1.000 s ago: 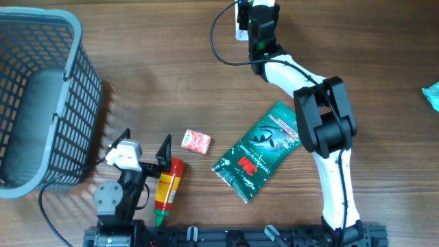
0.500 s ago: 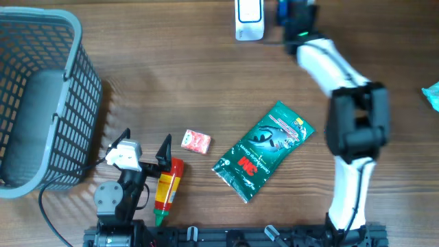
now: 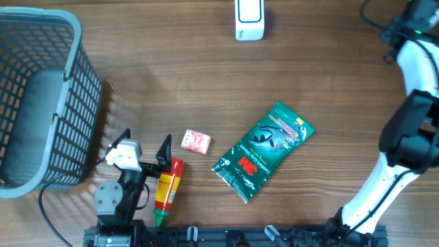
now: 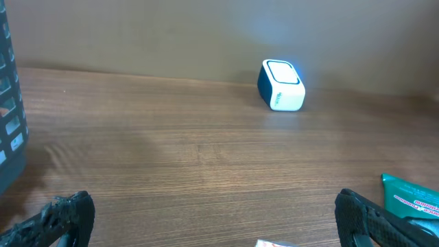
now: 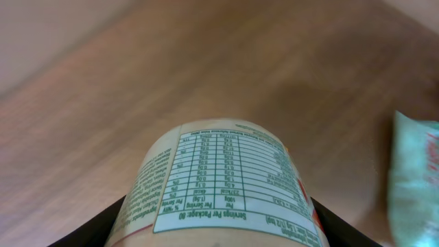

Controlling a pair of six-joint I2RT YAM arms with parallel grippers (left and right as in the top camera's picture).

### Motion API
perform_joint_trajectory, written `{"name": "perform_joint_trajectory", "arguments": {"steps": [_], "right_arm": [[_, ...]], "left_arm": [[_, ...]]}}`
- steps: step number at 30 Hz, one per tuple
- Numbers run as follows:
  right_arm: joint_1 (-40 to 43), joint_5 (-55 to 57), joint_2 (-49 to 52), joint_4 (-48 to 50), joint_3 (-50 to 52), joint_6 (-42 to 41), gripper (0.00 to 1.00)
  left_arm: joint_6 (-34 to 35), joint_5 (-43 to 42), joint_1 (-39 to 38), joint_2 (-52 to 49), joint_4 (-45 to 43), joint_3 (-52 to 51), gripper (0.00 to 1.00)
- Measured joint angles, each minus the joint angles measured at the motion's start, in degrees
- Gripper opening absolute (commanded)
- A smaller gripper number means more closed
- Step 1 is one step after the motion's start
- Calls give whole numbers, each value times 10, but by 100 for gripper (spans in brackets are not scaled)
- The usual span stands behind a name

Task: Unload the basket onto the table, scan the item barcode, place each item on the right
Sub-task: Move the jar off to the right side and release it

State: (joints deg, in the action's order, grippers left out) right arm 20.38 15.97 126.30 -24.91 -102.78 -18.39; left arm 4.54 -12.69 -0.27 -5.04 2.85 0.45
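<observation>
Over the far right of the wooden table (image 3: pixel 171 82), right claw (image 5: pixel 221 237) half-open, clamped on cream cylindrical nutrition-label bottle (image 5: pixel 219 171); you carry it away from the white box scanner (image 3: pixel 248 19); left claw (image 4: pixel 216 223) gapes empty

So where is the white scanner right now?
In the overhead view the white scanner stands at the top edge, just right of middle, far beyond the green 3M pack, with nothing touching it.

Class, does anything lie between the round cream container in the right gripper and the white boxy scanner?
Nothing visible: only bare wooden table lies between the round cream container and the white boxy scanner; the green pouch lies aside.
</observation>
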Motion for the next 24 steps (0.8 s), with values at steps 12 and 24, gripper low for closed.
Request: {"name": "perform_joint_trajectory", "arguments": {"steps": [12, 24], "right_arm": [[66, -42, 54, -98, 1, -50, 74], [153, -140, 54, -124, -10, -80, 99]], "left_arm": [[0, 0, 0, 0, 0, 0, 100], [0, 0, 0, 0, 0, 0, 100]]}}
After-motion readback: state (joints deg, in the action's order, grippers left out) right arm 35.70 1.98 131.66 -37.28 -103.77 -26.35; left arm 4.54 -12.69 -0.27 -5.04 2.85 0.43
